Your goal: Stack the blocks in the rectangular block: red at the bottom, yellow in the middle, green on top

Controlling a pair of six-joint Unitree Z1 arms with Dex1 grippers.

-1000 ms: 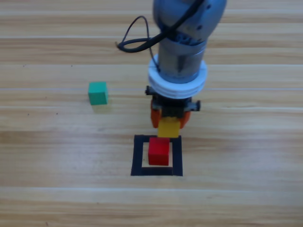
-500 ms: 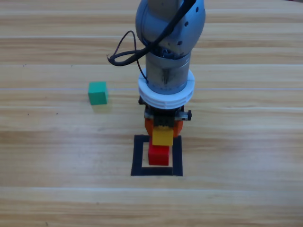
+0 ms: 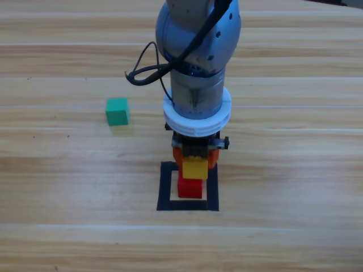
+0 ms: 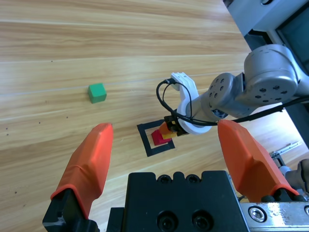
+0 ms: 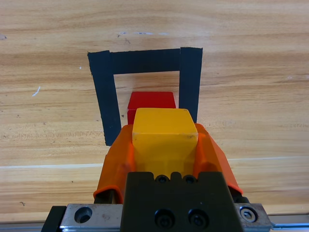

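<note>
table [image 3: 295,170]: wooden planks, pale | dark specks on surface, left wrist view

My right arm [image 3: 198,51] was a rounded grey metal tube with a glossy sheen, and a black cable [image 3: 148,65] looped out from its side. Its claw [image 5: 164,145] had two orange jaws on a black body [image 5: 174,203] set with small dark screws. The left claw [image 4: 169,159] looked the same: smooth orange jaws, black block, recessed screws.

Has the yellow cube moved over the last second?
Yes. Shut in the right gripper, the yellow cube shifted left and toward the tape square, now over the red cube.
</note>
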